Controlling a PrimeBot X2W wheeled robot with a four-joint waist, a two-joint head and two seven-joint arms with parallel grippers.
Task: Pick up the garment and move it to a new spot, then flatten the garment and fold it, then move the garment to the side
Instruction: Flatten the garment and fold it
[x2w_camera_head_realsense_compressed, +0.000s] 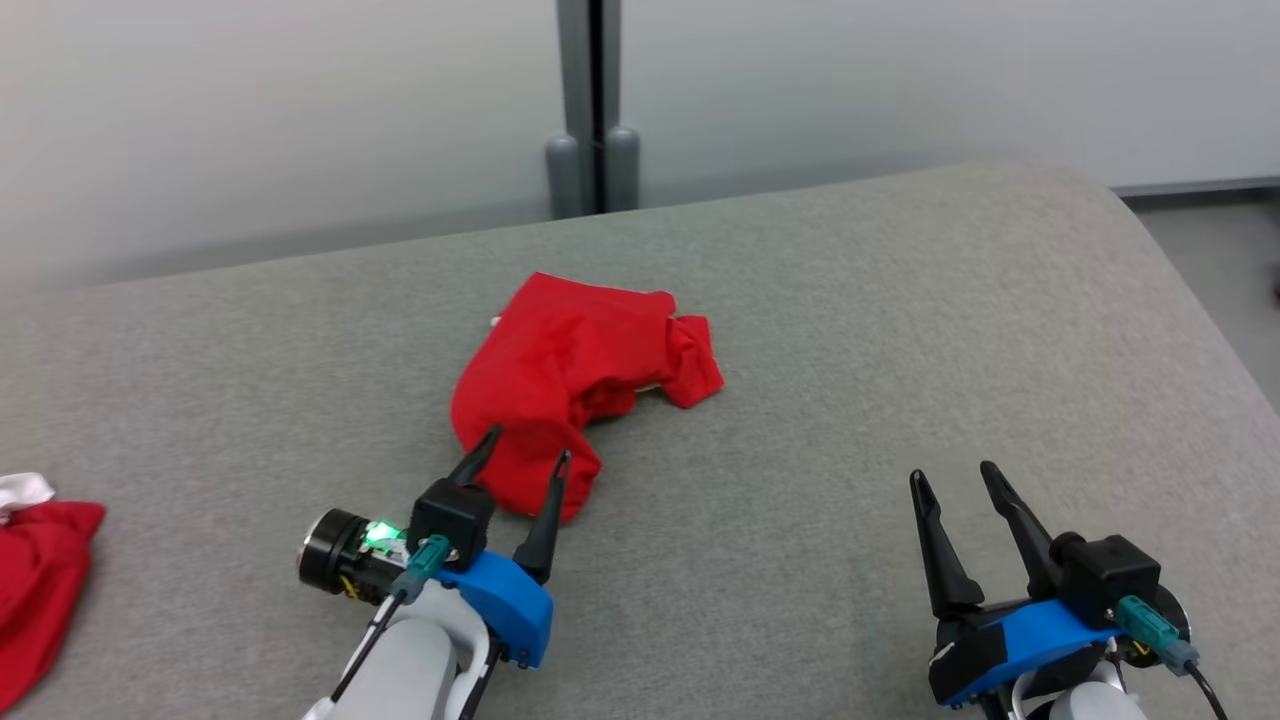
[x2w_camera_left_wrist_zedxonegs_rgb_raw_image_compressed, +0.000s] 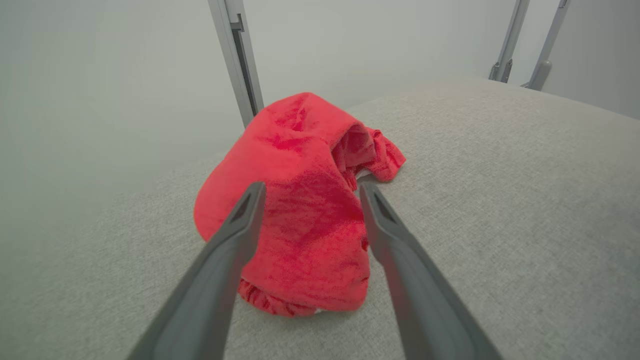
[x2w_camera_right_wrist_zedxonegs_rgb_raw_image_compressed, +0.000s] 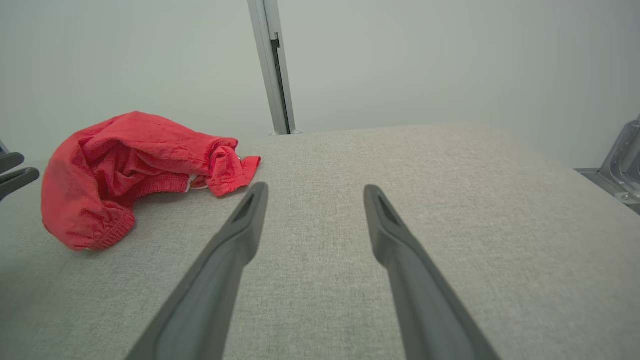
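Head view: one red garment (x2w_camera_head_realsense_compressed: 575, 370), crumpled and unfolded, mid-desk (x2w_camera_head_realsense_compressed: 900, 330). My left jaws are spread at its near end, pinching nothing; whether they touch it I cannot tell. My right jaws are spread over bare desk, well apart to the right. A second red cloth (x2w_camera_head_realsense_compressed: 40, 570) lies at the near left.

Left wrist view: the garment lies between my spread left jaws.

Right wrist view: the garment is far left, with bare desk ahead.

Status, by my judgement: nothing is done. Pickup, move, flattening, fold and setting aside are all left.

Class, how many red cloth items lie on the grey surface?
2. One crumpled garment lies mid-surface, before the left gripper; another red cloth sits at the head view's left edge, partly cut off, so more may lie outside.
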